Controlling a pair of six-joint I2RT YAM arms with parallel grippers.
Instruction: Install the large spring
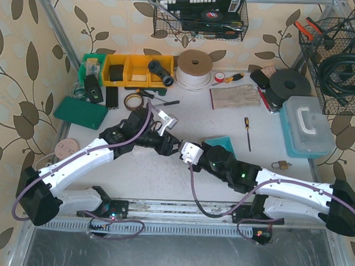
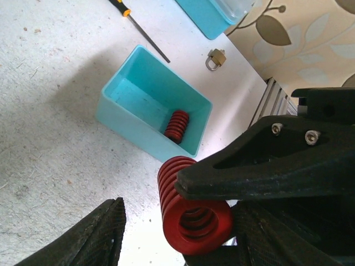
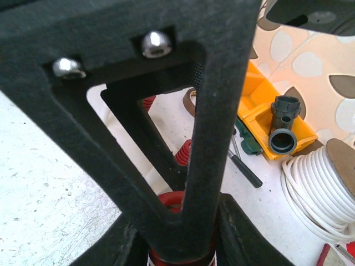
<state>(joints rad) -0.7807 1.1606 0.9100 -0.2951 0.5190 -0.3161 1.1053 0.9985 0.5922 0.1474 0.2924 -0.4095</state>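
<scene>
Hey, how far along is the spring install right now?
Done: the large spring is picked up, outside the teal bin, where a smaller red spring lies. In hand: the right gripper appears clamped on it, the left gripper open around it. Left: seating it; no mount shows in these views, so nothing looks installed.

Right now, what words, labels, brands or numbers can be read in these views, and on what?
None can be read.
White print on the boxes in the basket: too small and blurred to read.
Both wrist views: no lettering visible.
</scene>
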